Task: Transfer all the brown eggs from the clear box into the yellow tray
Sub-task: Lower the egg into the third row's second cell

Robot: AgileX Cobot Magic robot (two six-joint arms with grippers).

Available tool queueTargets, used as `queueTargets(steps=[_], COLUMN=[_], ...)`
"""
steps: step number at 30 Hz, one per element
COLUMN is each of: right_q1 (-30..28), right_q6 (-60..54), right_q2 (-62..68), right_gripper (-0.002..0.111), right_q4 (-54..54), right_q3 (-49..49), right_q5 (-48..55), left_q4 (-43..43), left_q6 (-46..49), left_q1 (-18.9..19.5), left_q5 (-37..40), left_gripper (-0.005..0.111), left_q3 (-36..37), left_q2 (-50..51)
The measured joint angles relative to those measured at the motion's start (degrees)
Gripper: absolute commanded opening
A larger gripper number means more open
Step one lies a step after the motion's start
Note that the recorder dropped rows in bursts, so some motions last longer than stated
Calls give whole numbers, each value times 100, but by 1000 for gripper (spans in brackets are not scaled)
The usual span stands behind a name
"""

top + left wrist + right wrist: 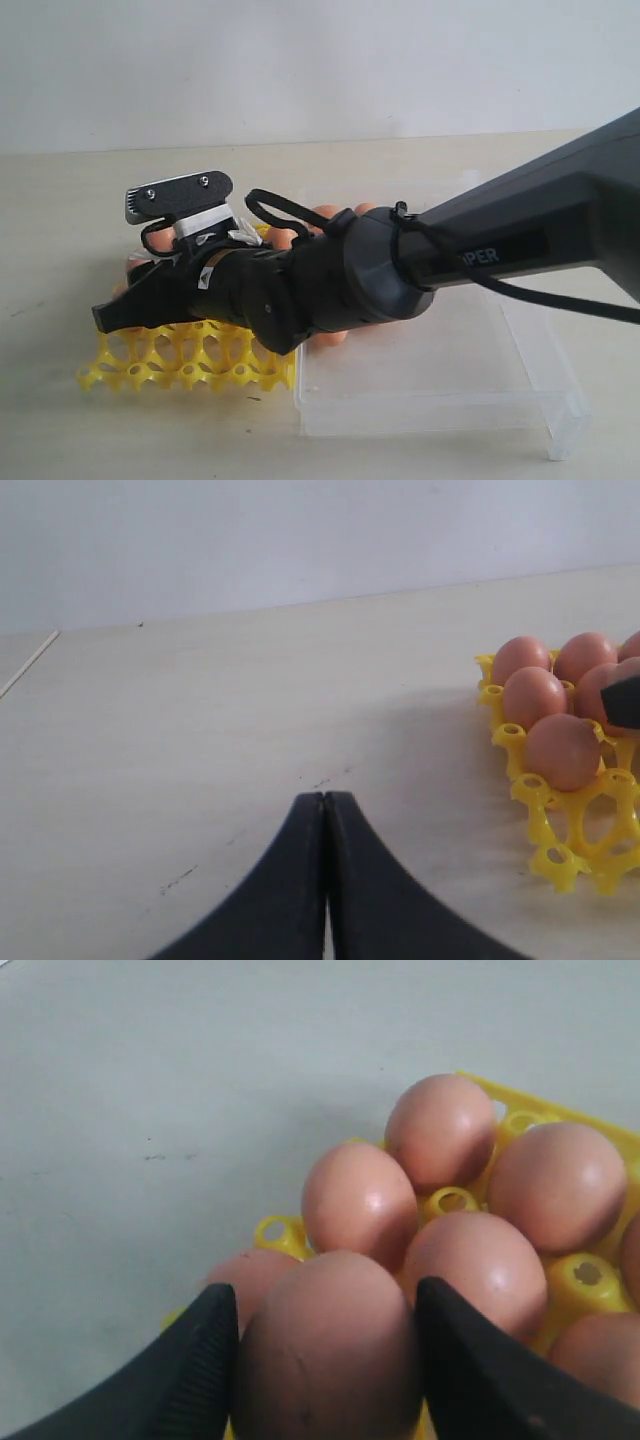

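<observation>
Right gripper [322, 1305] clamping brown egg [325, 1360] at yellow tray [278, 1232] edge.
Risk: off-centre release could crack neighbouring eggs [360, 1200] (left gripper [324, 810] closed, empty).

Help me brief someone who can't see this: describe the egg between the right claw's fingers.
Find the bright yellow plastic lattice egg tray left of the large clear plastic box in the exterior view. The black right claw hangs over its filled part. The orange-brown oval egg you want is the only one between the claw's fingers; the other eggs sit free in the tray.
</observation>
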Motion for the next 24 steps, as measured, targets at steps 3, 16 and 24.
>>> queueTargets(steps=[3, 16, 24], right_q1=[0, 0, 0], right_q6=[0, 11, 11], right_q2=[54, 65, 65], right_gripper=[0, 44, 55], right_q4=[13, 13, 25], right_q3=[0, 0, 0], right_q5=[0, -138, -259], left_q4=[0, 0, 0], left_q6=[0, 0, 0], left_q1=[0, 0, 0], left_q5=[0, 0, 0], left_gripper=[0, 0, 0], left_q3=[0, 0, 0], left_q2=[0, 0, 0])
